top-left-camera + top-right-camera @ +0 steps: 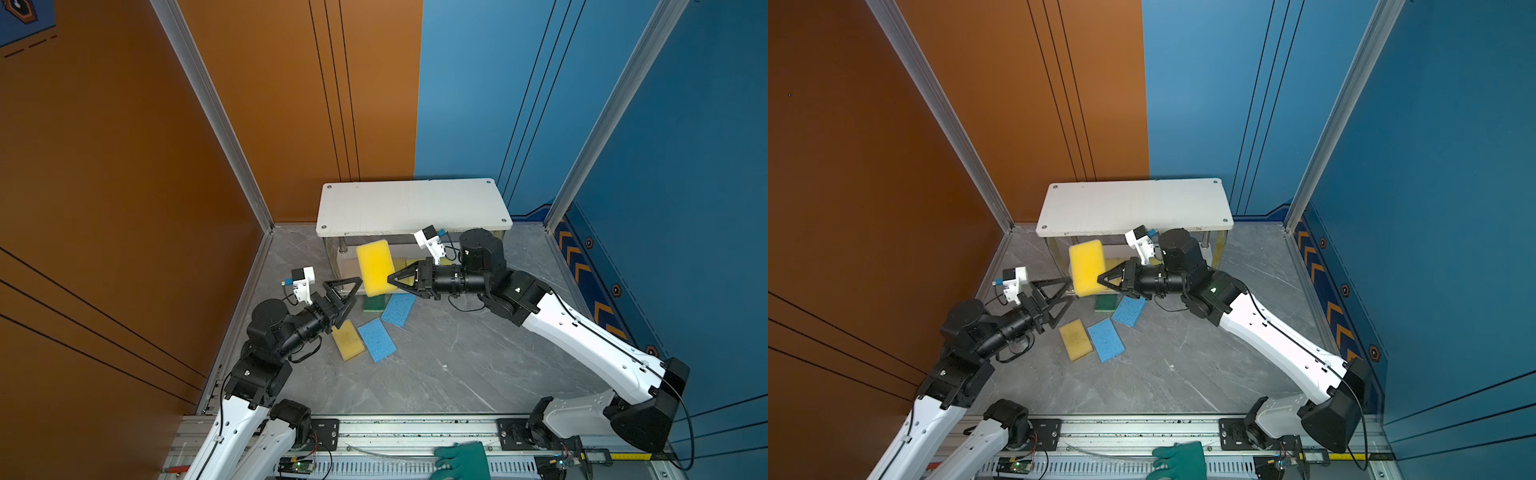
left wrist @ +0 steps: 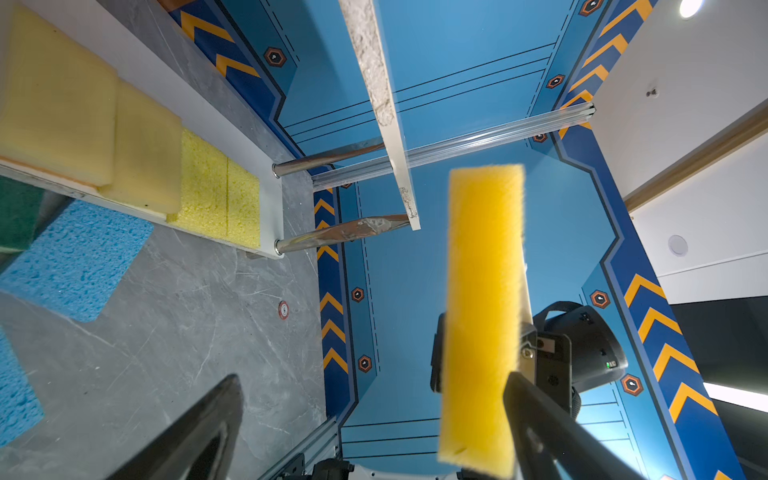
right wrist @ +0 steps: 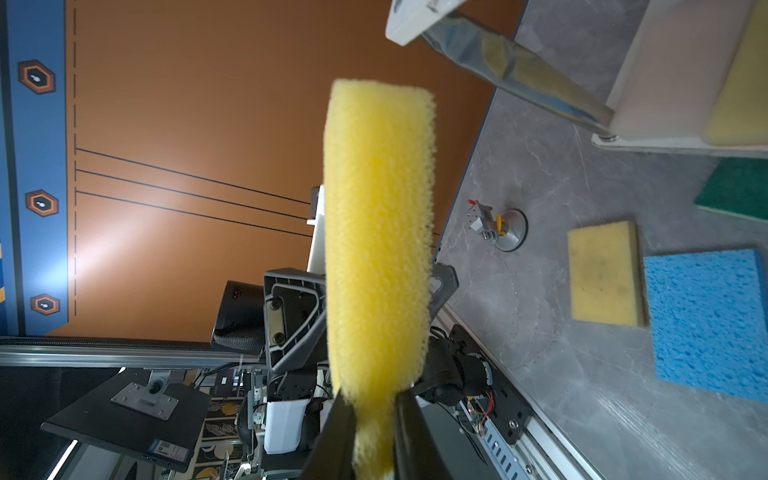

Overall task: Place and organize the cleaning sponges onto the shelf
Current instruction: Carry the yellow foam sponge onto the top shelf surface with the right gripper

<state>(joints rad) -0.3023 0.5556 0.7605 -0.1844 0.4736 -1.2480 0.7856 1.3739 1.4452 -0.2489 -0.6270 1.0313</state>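
My right gripper (image 1: 392, 281) (image 3: 374, 415) is shut on one end of a bright yellow sponge (image 1: 374, 266) (image 1: 1087, 266) (image 3: 378, 232), held on edge in the air in front of the shelf (image 1: 411, 205) (image 1: 1133, 205). My left gripper (image 1: 352, 297) (image 1: 1065, 300) (image 2: 374, 377) is open, its jaws straddling the sponge's other end (image 2: 482, 311), which lies close to one finger. Several yellow sponges (image 2: 145, 153) lie in a row on the shelf's lower board. On the floor are two blue sponges (image 1: 398, 309) (image 1: 377, 340), a yellow one (image 1: 348, 343) and a dark green one (image 1: 372, 302).
The shelf's white top board is bare and stands against the back wall on chrome posts (image 2: 332, 237). A teal-green glove (image 1: 461, 461) lies on the front rail. A small suction-cup fixture (image 3: 498, 226) sits by the left wall. Orange and blue walls enclose the grey floor.
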